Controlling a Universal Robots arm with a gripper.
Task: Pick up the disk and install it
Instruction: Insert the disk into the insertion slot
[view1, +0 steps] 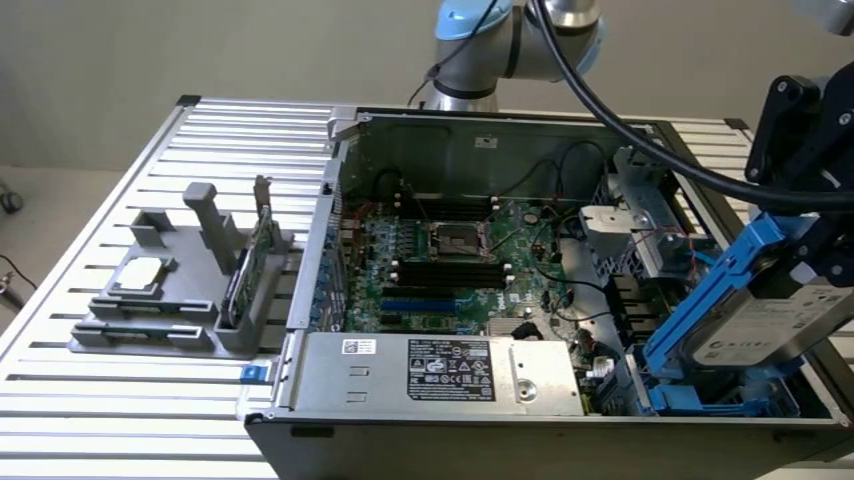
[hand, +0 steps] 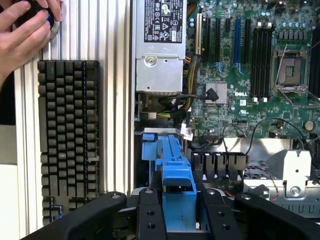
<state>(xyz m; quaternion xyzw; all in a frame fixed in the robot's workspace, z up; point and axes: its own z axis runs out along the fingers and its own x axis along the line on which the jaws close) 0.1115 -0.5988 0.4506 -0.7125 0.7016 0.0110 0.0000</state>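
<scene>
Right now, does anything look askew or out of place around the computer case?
Yes. The disk stands tilted over the corner of the computer case at the exterior view's right, clamped in the end effector and not seated flat. In the wrist view, a person's hand lies near one end of the keyboard.

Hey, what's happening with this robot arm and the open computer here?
The robot arm's black gripper is shut on the silver-grey hard drive disk with blue plastic carrier rails, holding it tilted above the drive bay corner of the open computer case, at the exterior view's right. It is not yet seated. In the wrist view, a person's hand rests on a dark object beside a black keyboard on the slatted metal table.
</scene>
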